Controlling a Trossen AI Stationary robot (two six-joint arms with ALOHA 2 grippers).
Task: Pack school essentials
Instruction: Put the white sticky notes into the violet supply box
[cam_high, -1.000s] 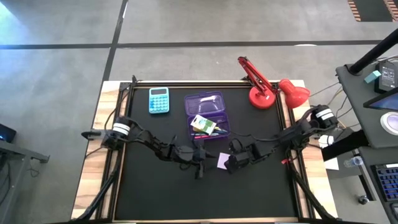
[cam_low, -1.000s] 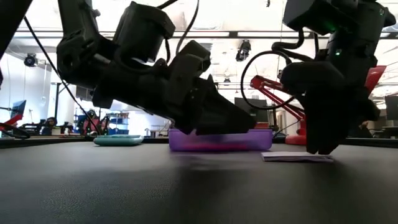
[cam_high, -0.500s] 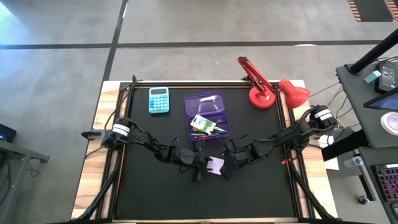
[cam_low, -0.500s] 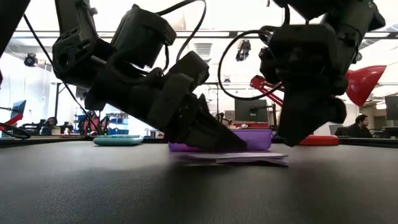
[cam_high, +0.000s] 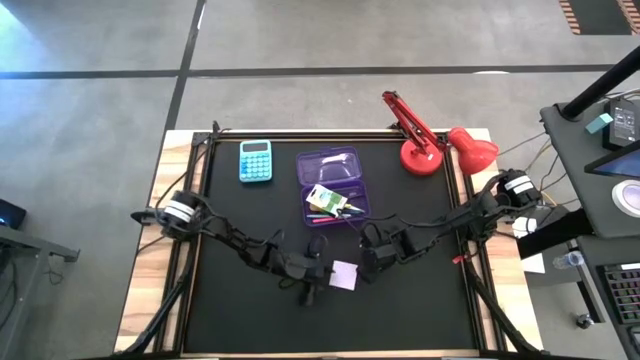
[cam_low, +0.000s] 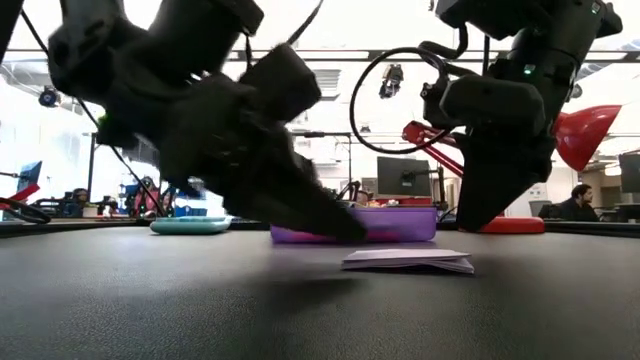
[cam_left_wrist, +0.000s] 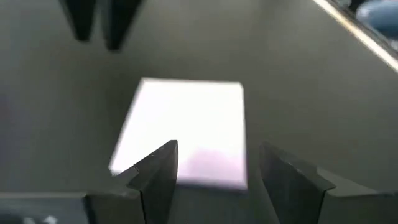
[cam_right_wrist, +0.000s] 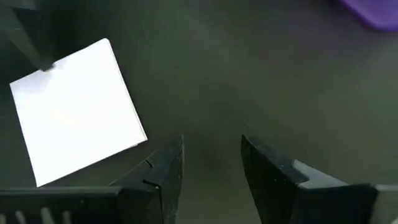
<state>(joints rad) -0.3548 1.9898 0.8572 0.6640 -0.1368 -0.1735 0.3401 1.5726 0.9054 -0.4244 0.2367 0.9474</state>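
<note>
Purple case (cam_high: 334, 183) open, packet and pens inside. White square (cam_high: 343, 275) flat on table (cam_high: 420, 310), unpacked. Left pincer (cam_high: 312, 283) apart beside it; right pincer (cam_high: 365, 262) apart, near.

Bright backlight silhouettes both arms in the low view — the left arm (cam_low: 200, 110) smears (motion blur).

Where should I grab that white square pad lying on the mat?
Probably by the white square pad's near edge, where it shows slight thickness above the mat. It lies flat, so come low from the left gripper's side, whose open fingers already straddle that edge.
</note>
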